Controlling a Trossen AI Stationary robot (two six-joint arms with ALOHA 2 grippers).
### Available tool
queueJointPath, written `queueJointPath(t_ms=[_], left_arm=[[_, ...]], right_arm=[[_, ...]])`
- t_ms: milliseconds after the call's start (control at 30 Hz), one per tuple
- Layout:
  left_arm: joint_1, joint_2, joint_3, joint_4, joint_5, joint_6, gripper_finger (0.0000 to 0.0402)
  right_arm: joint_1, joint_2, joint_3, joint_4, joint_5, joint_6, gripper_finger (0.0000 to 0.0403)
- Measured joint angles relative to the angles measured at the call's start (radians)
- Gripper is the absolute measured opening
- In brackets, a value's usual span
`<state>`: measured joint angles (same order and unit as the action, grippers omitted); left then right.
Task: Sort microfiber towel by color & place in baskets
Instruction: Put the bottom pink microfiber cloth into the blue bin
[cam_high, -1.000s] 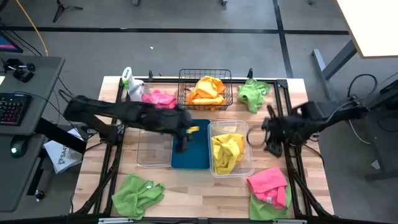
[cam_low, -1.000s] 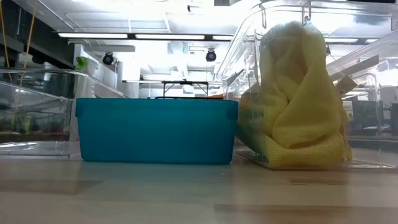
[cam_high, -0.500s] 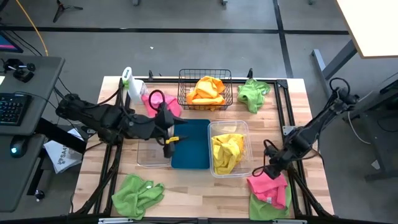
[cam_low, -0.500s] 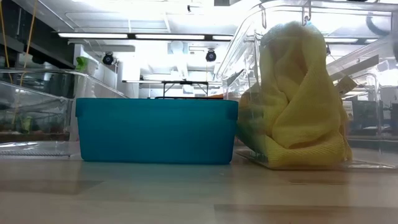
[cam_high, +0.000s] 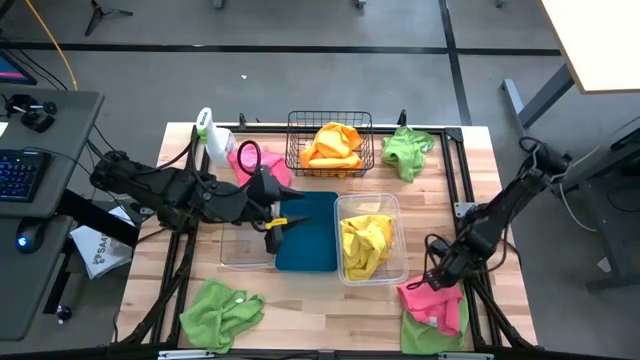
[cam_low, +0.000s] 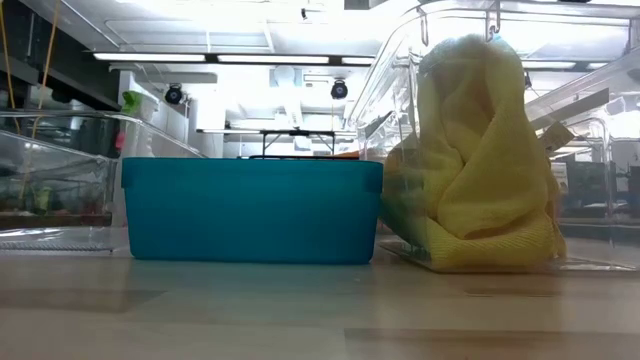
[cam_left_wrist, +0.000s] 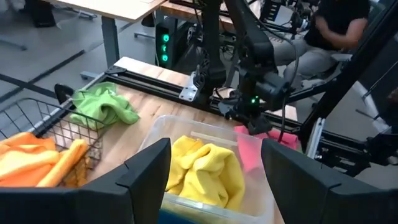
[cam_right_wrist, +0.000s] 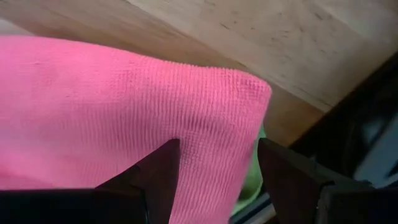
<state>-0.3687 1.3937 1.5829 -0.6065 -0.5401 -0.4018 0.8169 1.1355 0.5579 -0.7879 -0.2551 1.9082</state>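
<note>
My right gripper (cam_high: 437, 280) (cam_right_wrist: 217, 180) is open and low over a pink towel (cam_high: 432, 298) (cam_right_wrist: 124, 106) that lies on a green towel (cam_high: 442, 332) near the table's near right corner. Its fingers stand on either side of the pink towel's corner (cam_right_wrist: 249, 93). My left gripper (cam_high: 275, 222) (cam_left_wrist: 214, 180) is open, held above the seam between an empty clear tub (cam_high: 245, 245) and the blue tub (cam_high: 310, 240). Yellow towels (cam_high: 365, 245) sit in the second clear tub (cam_high: 398, 265); orange towels (cam_high: 332, 145) fill the black wire basket (cam_high: 297, 128). My right gripper comes at the pink towel's corner (cam_right_wrist: 205, 124) from above with its fingers apart. I cannot tell whether the fingertips (cam_right_wrist: 155, 177) touch the cloth.
More loose towels lie on the table: a green one (cam_high: 220, 310) at the near left, a pink one (cam_high: 255, 160) and a white spray bottle (cam_high: 207, 130) at the far left, a green one (cam_high: 405, 150) at the far right. A seated person (cam_left_wrist: 336, 25) shows beyond the table.
My right gripper has swung from beside the yellow-towel tub toward the table's near edge and come down onto the pink towel. My left gripper has drawn back a little toward the table's left, from over the blue tub to the seam with the clear tub.
</note>
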Motion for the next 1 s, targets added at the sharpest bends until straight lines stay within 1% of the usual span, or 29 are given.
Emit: queueJointPath(t_ms=[133, 200, 233, 267, 300, 367, 400, 433, 500, 567, 667, 800, 900, 967, 1000], left_arm=[[-0.005, -0.015, 0.000, 0.026, 0.041, -0.024, 0.0239], [-0.006, -0.029, 0.000, 0.048, 0.051, -0.015, 0.0239], [-0.006, -0.039, 0.000, 0.055, 0.052, -0.008, 0.0239], [-0.006, -0.048, 0.000, 0.061, 0.053, -0.005, 0.0239], [-0.006, -0.059, 0.000, 0.064, 0.055, -0.004, 0.0239], [-0.005, -0.088, 0.000, 0.077, 0.056, -0.001, 0.0239], [-0.005, -0.106, 0.000, 0.084, 0.056, 0.011, 0.0239], [-0.005, -0.124, 0.000, 0.090, 0.055, 0.026, 0.0239], [-0.006, -0.162, 0.000, 0.094, 0.042, 0.053, 0.0239], [-0.006, -0.194, 0.000, 0.094, 0.011, 0.071, 0.0239], [-0.006, -0.237, 0.000, 0.091, -0.050, 0.113, 0.0239], [-0.006, -0.277, 0.001, 0.089, -0.104, 0.166, 0.0239], [-0.006, -0.289, 0.001, 0.087, -0.108, 0.187, 0.0239], [-0.006, -0.295, 0.001, 0.080, -0.108, 0.196, 0.0239], [-0.006, -0.297, 0.001, 0.074, -0.108, 0.196, 0.0239]], right_arm=[[0.003, 0.069, 0.000, 0.049, 0.028, -0.015, 0.0210], [0.003, 0.090, 0.000, 0.092, 0.046, -0.052, 0.0198], [0.003, 0.098, 0.000, 0.106, 0.046, -0.072, 0.0184], [0.003, 0.104, 0.005, 0.103, 0.047, -0.086, 0.0161], [0.003, 0.106, 0.017, 0.092, 0.056, -0.098, 0.0131], [0.003, 0.099, 0.061, 0.064, 0.093, -0.135, 0.0053], [0.003, 0.091, 0.095, 0.036, 0.121, -0.161, 0.0027], [0.004, 0.083, 0.135, -0.010, 0.150, -0.179, 0.0018], [0.001, 0.069, 0.228, -0.146, 0.186, -0.200, 0.0023], [0.000, 0.054, 0.342, -0.288, 0.234, -0.240, 0.0014], [0.000, 0.039, 0.542, -0.486, 0.362, -0.284, 0.0006], [-0.001, 0.038, 0.803, -0.695, 0.597, -0.292, 0.0005], [-0.001, 0.038, 0.949, -0.746, 0.806, -0.323, 0.0004], [-0.011, 0.038, 1.009, -0.745, 0.931, -0.376, 0.0003], [-0.024, 0.041, 1.029, -0.728, 0.977, -0.417, 0.0002]])
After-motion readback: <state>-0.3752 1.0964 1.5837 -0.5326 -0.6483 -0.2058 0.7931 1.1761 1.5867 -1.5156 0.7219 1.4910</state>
